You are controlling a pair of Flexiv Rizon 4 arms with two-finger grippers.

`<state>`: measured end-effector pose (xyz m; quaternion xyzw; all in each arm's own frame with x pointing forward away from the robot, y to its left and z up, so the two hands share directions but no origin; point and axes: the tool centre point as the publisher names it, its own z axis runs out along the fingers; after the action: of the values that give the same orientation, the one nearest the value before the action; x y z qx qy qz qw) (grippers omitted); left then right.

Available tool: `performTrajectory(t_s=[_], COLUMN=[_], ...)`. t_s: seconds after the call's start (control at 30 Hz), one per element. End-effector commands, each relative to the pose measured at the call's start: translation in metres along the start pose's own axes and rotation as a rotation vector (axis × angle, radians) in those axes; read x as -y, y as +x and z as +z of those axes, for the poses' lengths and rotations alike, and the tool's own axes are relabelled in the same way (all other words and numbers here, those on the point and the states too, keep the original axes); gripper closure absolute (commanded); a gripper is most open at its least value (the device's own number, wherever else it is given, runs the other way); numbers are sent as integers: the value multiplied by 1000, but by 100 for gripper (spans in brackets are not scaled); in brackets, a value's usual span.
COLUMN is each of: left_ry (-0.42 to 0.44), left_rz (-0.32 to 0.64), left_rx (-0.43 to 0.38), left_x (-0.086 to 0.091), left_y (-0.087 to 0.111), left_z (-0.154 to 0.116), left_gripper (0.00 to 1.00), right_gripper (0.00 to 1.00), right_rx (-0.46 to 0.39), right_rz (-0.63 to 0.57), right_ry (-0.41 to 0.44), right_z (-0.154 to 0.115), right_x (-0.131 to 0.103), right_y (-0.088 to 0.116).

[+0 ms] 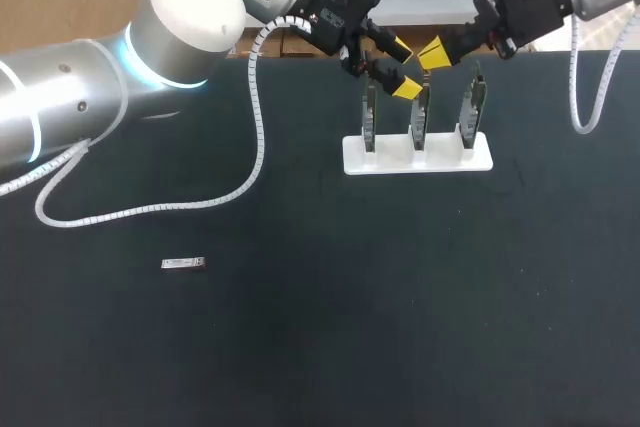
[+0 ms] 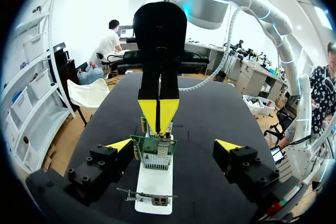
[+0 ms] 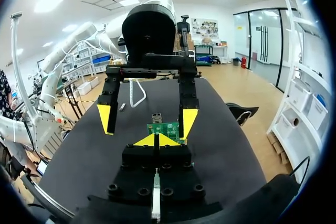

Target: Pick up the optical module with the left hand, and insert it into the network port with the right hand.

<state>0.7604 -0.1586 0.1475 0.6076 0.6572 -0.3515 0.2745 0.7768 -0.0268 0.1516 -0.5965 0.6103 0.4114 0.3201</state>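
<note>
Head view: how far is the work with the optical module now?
Done: nothing visible. The small silver optical module lies on the black table, far from both grippers. In hand: nothing seen; the left gripper is open near the green circuit boards, the right gripper shut beside it. Left: pickup, handover, insertion.

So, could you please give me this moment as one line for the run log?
left gripper: open, at white stand | right gripper: shut, beside it | optical module: lying on table, not yet picked
</note>
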Motion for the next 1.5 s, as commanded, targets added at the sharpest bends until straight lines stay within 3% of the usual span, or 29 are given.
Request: performTrajectory(t_s=[0.03,1.5], left_ry=[4,4], left_rz=[0,0], left_rx=[-4,-4], left_x=[-2,-2], left_y=[-1,-1], left_z=[0,0], left_gripper=[0,0], right_gripper=[100,100], right_rx=[2,6], right_rz=[1,48], right_ry=[-11,-32], right_z=[0,12], right_x=[2,-12], right_y=[2,18])
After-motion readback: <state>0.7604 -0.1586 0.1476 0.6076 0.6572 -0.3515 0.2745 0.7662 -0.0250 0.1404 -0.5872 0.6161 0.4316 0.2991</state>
